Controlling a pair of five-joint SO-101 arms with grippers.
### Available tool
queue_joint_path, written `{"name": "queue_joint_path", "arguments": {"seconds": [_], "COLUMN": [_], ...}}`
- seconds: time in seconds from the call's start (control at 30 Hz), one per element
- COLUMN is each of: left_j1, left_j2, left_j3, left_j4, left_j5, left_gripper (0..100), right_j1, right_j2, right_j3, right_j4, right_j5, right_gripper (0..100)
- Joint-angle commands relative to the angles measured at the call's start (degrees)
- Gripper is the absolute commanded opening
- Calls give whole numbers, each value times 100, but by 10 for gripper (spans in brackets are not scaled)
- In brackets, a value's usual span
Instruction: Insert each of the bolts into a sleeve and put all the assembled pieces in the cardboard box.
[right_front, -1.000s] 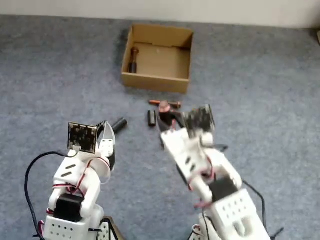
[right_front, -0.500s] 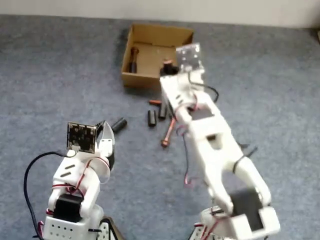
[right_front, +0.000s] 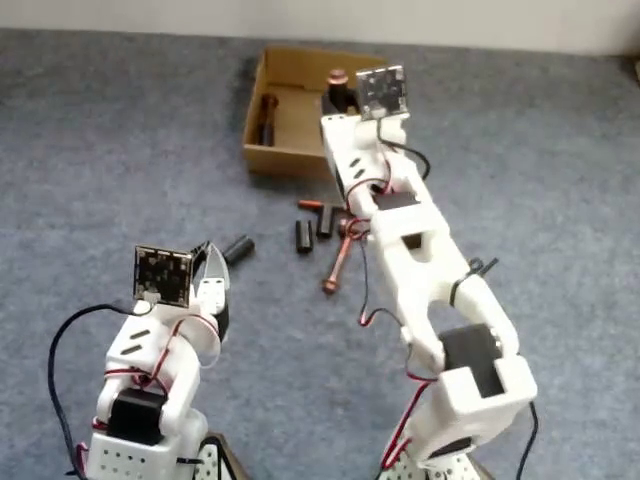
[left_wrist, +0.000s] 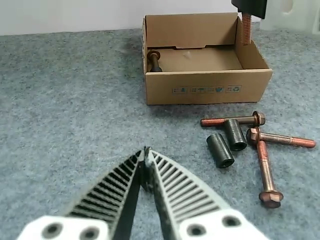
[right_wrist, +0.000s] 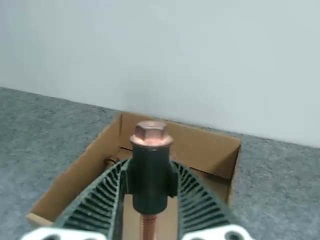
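- The right hand (right_front: 340, 98) has swung up from the loose parts in front of the box (right_front: 310, 165). Now it is over the far right part of the box.
- It grips a black sleeve (right_wrist: 149, 186) with a bolt (right_wrist: 149, 134) pushed through it. The bolt stands upright with its head on top.
- This joined piece hangs above the box and is not inside yet. I think the next step is to lower it and let go.
- One finished piece (right_front: 267, 118) already lies in the box by its left wall.
- Three loose bolts (left_wrist: 265, 175) and two loose sleeves (left_wrist: 220, 150) lie on the table (right_front: 120, 150) just in front of the box.
- A third sleeve (right_front: 237, 248) lies farther from the box, near the left hand (left_wrist: 145, 155).
- The left hand is closed with nothing in it. It has not moved and is well away from the box.
- Three more pairs seem left to join.
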Motion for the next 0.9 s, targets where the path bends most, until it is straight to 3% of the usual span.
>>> {"name": "queue_joint_path", "arguments": {"seconds": [0.0,0.4,0.57,0.87], "left_j1": [-66,-66,-66,-66], "left_j2": [-31,-31,-31,-31], "left_j3": [-92,-92,-92,-92], "left_j4": [-123,-123,-123,-114], "left_j5": [-44,-44,-44,-44], "left_gripper": [6,6,6,6], "right_j1": [189,804,796,716], "right_j2": [-119,-48,549,1446], "right_j3": [-295,-286,-330,-980], "right_j4": [-215,-215,-180,-171], "right_j5": [62,18,-273,79], "right_gripper": [5,5,5,5]}}
